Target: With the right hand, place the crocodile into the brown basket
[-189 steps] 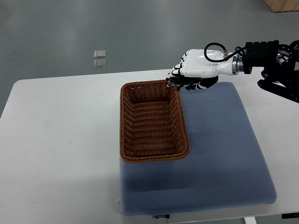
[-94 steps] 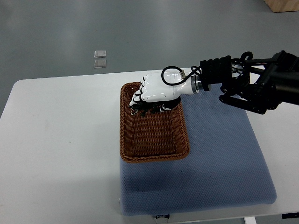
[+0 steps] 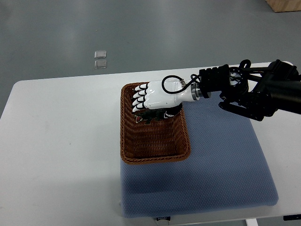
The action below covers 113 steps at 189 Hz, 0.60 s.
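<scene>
The white fingers of the right hand are opening around the small dark crocodile toy, which hangs under the palm just above the floor of the brown rectangular wicker basket, at its 12 o'clock end. The black forearm runs out toward 3 o'clock. The basket lies on the 10 o'clock corner of a blue-grey padded mat on a white table. Beyond is grey floor, with two small clear squares at 11 o'clock and a tan box corner at 1 o'clock.
</scene>
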Each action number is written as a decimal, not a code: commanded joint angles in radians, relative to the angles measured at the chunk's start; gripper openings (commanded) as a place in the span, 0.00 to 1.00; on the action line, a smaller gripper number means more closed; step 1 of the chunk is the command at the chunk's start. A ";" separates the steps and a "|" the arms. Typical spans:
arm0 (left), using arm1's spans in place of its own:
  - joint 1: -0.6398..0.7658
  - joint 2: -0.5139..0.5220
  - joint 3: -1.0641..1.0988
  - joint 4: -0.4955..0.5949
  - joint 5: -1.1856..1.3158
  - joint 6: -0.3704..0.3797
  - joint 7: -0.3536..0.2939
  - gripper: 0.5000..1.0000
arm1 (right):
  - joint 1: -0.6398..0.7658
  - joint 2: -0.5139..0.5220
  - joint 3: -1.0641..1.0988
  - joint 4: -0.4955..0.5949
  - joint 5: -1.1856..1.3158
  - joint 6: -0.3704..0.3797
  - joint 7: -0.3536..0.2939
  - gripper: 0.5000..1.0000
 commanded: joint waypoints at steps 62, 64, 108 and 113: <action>-0.001 0.000 0.000 0.000 0.000 0.000 0.000 1.00 | -0.016 -0.090 0.167 0.014 0.128 0.161 0.000 0.86; 0.000 0.000 0.000 0.000 0.000 0.000 0.000 1.00 | -0.019 -0.095 0.171 0.015 0.138 0.170 0.000 0.86; -0.001 0.000 0.000 0.000 0.000 0.000 0.000 1.00 | -0.053 -0.152 0.220 0.015 0.391 0.321 0.000 0.86; -0.001 0.000 0.000 0.000 0.000 0.000 0.000 1.00 | -0.059 -0.153 0.224 0.015 0.414 0.330 0.000 0.86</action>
